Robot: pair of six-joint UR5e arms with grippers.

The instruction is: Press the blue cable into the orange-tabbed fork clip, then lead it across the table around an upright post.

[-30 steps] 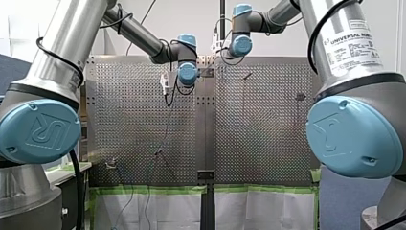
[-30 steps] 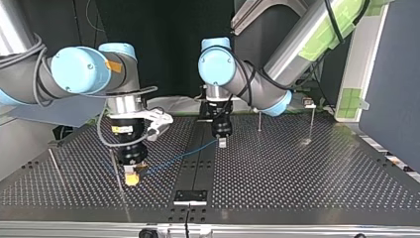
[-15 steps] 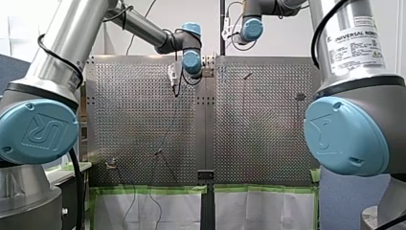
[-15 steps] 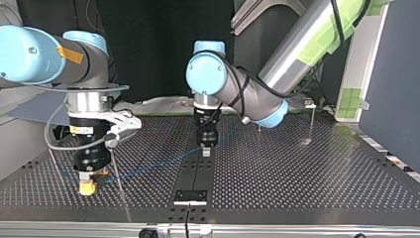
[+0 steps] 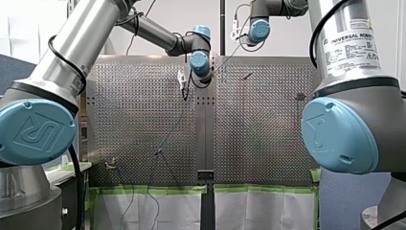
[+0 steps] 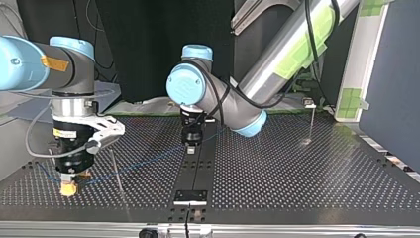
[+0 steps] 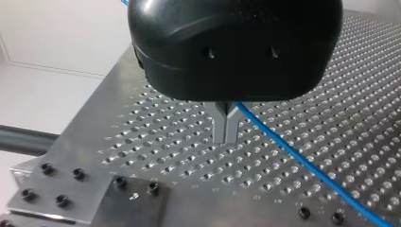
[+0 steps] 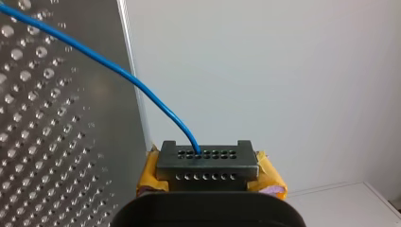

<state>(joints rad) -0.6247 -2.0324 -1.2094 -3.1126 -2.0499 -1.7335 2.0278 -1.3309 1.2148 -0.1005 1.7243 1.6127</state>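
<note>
What worries me from where I stand is the thin blue cable (image 7: 293,153). It hangs just above the perforated metal table (image 6: 297,188), strung between the two grippers across the top view's left and middle, and it passes close to a slim upright steel post (image 6: 117,171). If either arm pulls wide, I'd expect the smooth, round-jacketed wire to slide through a grip or catch on the wrong side of that post.

My right gripper (image 8: 205,163) has yellow pads flanking a dark block drilled with small holes, and it is clamped on the cable near the table's edge at the top view's left. My left gripper (image 7: 226,126) is a glossy black shell with narrow grey metal fingers. They are pressed together, and the cable comes out right beside them, seemingly pinched.

I can't make out the orange-tabbed fork clip anywhere, so a misjudged seating is another risk.
</note>
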